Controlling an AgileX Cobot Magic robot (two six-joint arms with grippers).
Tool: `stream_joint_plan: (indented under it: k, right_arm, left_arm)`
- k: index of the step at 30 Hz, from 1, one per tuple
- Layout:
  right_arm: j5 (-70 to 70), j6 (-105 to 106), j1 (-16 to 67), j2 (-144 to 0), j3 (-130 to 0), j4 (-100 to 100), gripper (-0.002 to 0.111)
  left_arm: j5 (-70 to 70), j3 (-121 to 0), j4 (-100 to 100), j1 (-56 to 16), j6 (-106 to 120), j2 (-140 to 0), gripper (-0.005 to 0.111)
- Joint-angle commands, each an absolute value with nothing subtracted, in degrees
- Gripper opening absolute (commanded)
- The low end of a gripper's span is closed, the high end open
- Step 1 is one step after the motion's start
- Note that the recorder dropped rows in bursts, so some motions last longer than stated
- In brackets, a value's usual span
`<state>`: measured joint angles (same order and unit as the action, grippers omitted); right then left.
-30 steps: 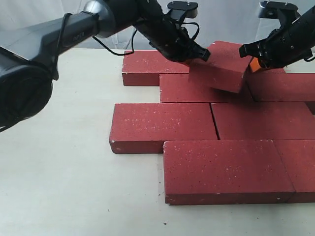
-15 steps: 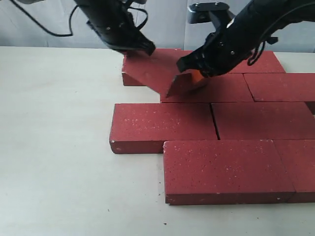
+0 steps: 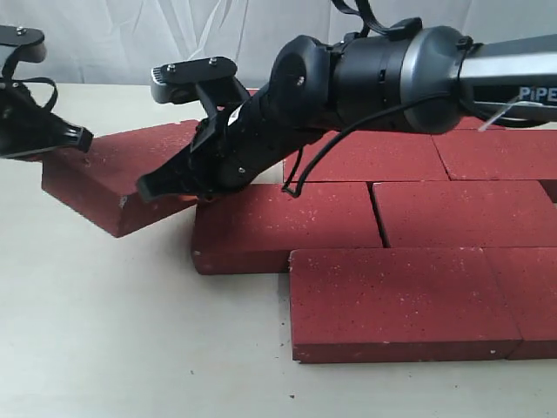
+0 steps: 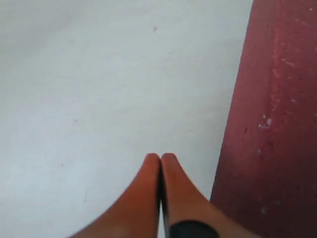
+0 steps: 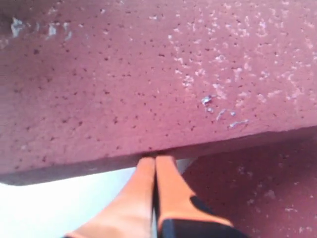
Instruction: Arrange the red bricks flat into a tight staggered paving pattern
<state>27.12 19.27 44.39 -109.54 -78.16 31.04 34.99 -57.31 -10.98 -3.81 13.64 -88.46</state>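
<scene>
One loose brick (image 3: pixel 122 178) is held up between the two closed claws above the left of the pale worktop (image 3: pixel 104 348), tilted rather than flat, just beside the left end of the paved bricks (image 3: pixel 400 300). The side towards the paving is raised and the near corner points down at the worktop.

The paved bricks lie flat in staggered rows: a front row, a second row (image 3: pixel 283 222) offset to the left, and a third row (image 3: pixel 496 152) behind it. The joints between them look tight.

The right arm (image 3: pixel 383 74) reaches from the right across the paving and hides much of the back rows, so the far bricks cannot be counted. The right claw (image 3: pixel 161 187) is at the loose brick's raised side. In the right wrist view its orange fingers (image 5: pixel 168 183) are pressed together, with the tips against the lower edge of the loose brick (image 5: pixel 148 74) and gripping nothing between them. A paved brick (image 5: pixel 247 198) shows just beside them.

The left claw (image 3: pixel 77 139) is at the loose brick's far left end. In the left wrist view its fingers (image 4: pixel 143 198) are also pressed together and hold nothing between them. They are over bare worktop (image 4: pixel 99 74), close beside the long edge of the brick (image 4: pixel 277 124).

A white curtain (image 3: pixel 174 35) hangs behind the worktop.
</scene>
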Motion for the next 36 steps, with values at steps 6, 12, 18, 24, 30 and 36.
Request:
stream_joint_plan:
  k: [6,12,18,24,30,36]
  right_arm:
    - [36.32,19.39,44.01,-105.57,-78.62,30.06,-0.001]
    - [47.61,19.50,45.20,-105.57,-78.62,30.17,-0.001]
    - [43.56,20.61,50.81,-105.95,-78.35,26.57,-0.001]
    - [33.63,16.18,52.02,-110.74,-79.75,27.66,-0.001]
    - [38.73,13.98,52.02,-118.70,-90.54,23.77,-0.001]
    - [39.40,11.92,52.02,-125.31,-98.03,22.20,-0.001]
  left_arm:
    - [31.83,-48.19,-12.15,5.17,10.32,-75.99,0.000]
    - [33.61,-41.73,-18.98,1.98,15.30,-69.99,0.000]
    - [26.41,-38.28,-22.78,0.11,16.57,-69.71,0.000]
    - [23.28,-38.17,-26.23,0.11,16.86,-69.42,0.000]
    - [21.85,-38.17,-27.22,0.11,16.86,-69.42,0.000]
    - [21.87,-38.17,-28.65,0.11,16.86,-69.42,0.000]
